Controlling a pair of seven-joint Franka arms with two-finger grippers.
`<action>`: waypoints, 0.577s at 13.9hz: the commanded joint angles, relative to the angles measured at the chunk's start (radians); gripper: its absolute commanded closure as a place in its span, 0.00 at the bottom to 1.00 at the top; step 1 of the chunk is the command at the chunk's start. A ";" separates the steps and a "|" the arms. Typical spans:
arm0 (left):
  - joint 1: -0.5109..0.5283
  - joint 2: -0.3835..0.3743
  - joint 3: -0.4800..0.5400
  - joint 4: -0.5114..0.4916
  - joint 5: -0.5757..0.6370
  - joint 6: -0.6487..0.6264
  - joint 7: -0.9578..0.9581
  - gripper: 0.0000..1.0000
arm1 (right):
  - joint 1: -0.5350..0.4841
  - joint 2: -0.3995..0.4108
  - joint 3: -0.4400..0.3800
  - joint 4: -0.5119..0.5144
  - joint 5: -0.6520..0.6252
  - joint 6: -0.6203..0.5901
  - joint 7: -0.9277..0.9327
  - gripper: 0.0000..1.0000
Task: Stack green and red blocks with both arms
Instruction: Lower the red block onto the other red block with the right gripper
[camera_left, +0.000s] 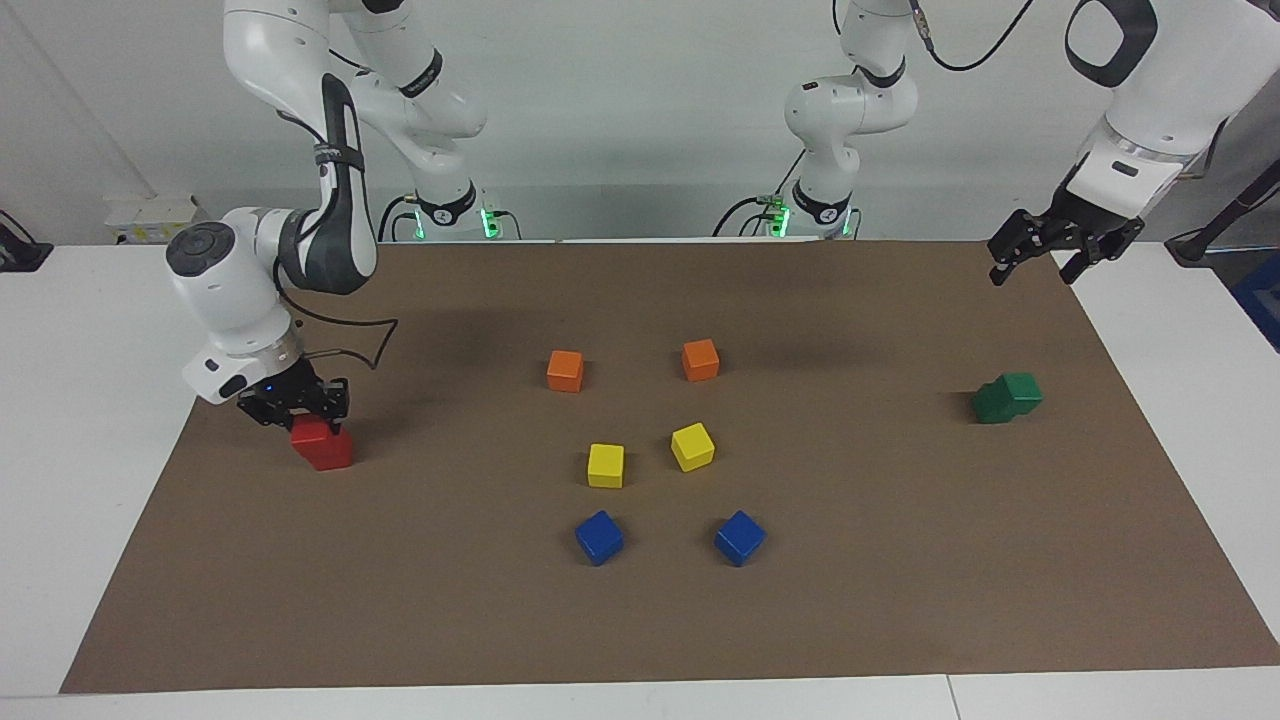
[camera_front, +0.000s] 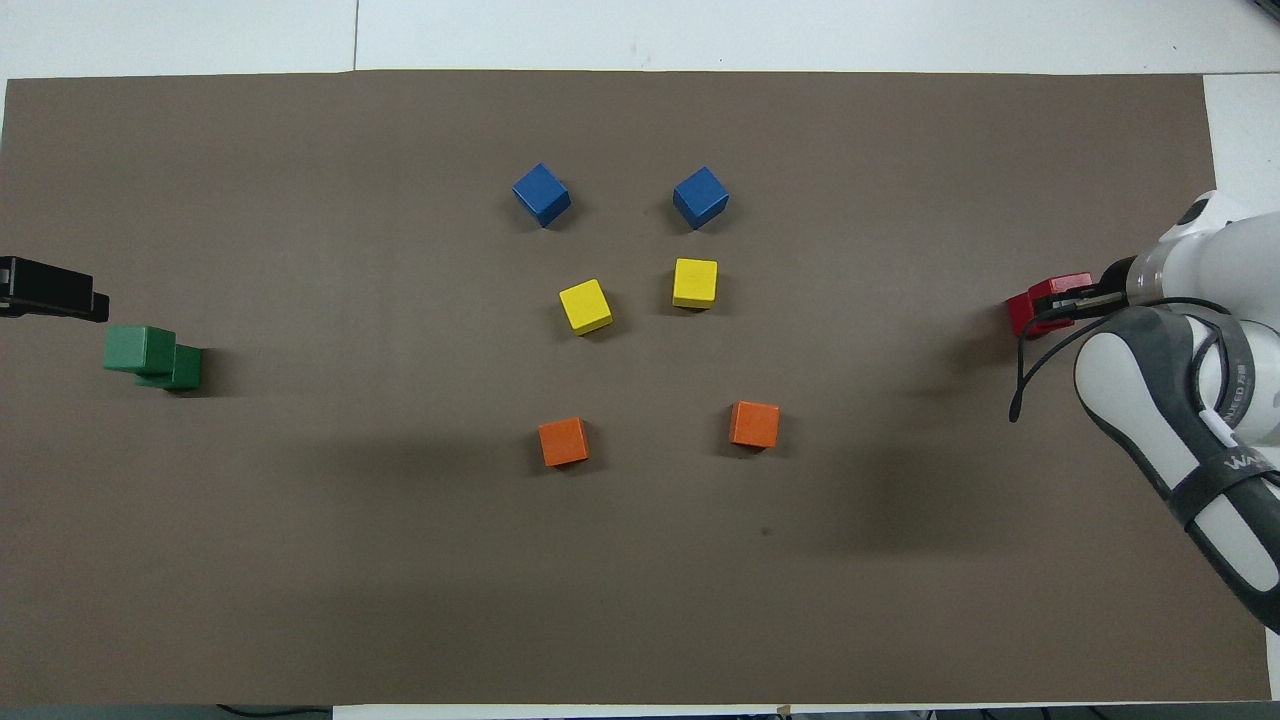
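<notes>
Brown mat (camera_left: 640, 620) over white table, plain wall at robots' end. Right gripper (camera_left: 297, 408) clamped on upper red block (camera_left: 312, 432), seated on lower red block (camera_left: 330, 455) near mat edge, right arm's end. Square up w/ lower cube, then release gently. Left gripper (camera_left: 1058, 243) open, raised over mat edge, waiting; green stack (camera_left: 1008, 397) below, skewed.

The surface (camera_left: 900, 560) is looking plain brown. Blocks are showing up in red (camera_left: 322, 446), dark green (camera_left: 1007, 397), orange (camera_left: 565, 370), yellow (camera_left: 605, 465) and blue (camera_left: 599, 537).
</notes>
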 joint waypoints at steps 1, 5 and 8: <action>-0.011 -0.003 0.009 0.001 0.018 0.010 -0.013 0.00 | -0.022 -0.028 0.013 -0.034 0.021 0.022 -0.042 1.00; -0.011 -0.003 0.009 0.002 0.018 0.008 -0.014 0.00 | -0.019 -0.028 0.013 -0.033 0.021 0.022 -0.033 0.14; -0.014 -0.003 0.010 0.002 0.020 0.005 -0.013 0.00 | -0.017 -0.028 0.013 -0.030 0.020 0.019 -0.044 0.00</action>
